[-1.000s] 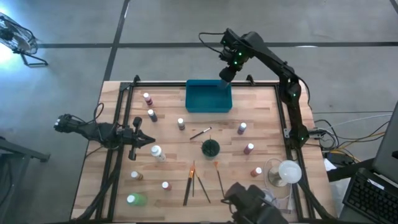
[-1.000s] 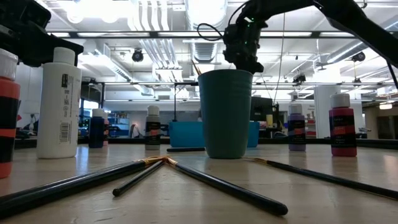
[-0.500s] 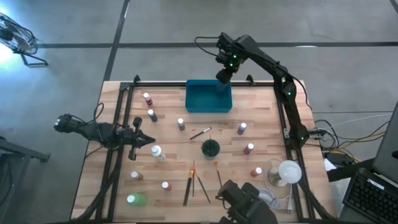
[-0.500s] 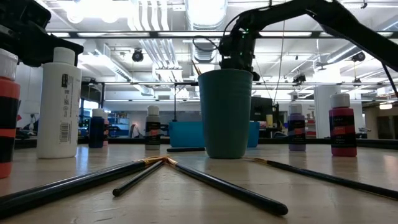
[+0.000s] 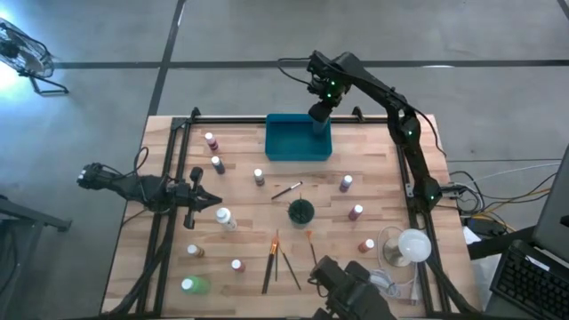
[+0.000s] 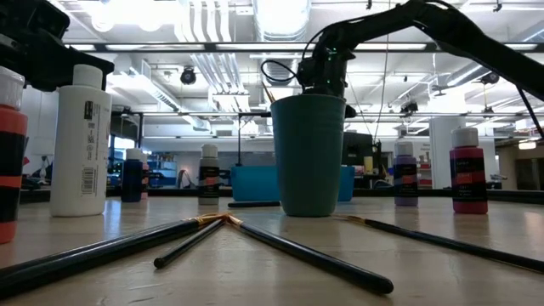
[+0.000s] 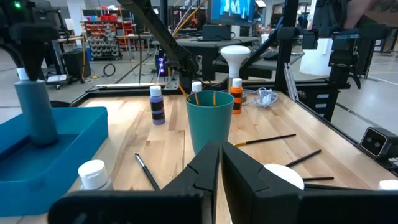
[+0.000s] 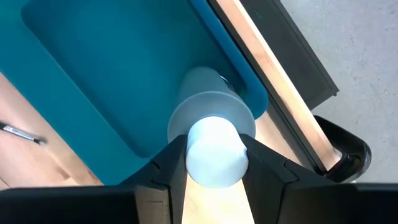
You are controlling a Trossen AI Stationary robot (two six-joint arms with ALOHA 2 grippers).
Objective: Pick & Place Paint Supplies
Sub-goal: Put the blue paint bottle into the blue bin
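One grey bottle [image 8: 210,127] pinched by right hand [image 5: 321,111] over tray's [image 5: 283,147] far-right corner; early release tips it. Left hand [image 5: 212,202] pressed together, idle.

Bright, even overhead light; glaring ceiling lamps [image 6: 280,13] in the low view; soft shadows.

Tray [image 6: 255,183] partly hidden behind cup [image 6: 309,153], orange bottle [image 6: 8,153] cut by edge
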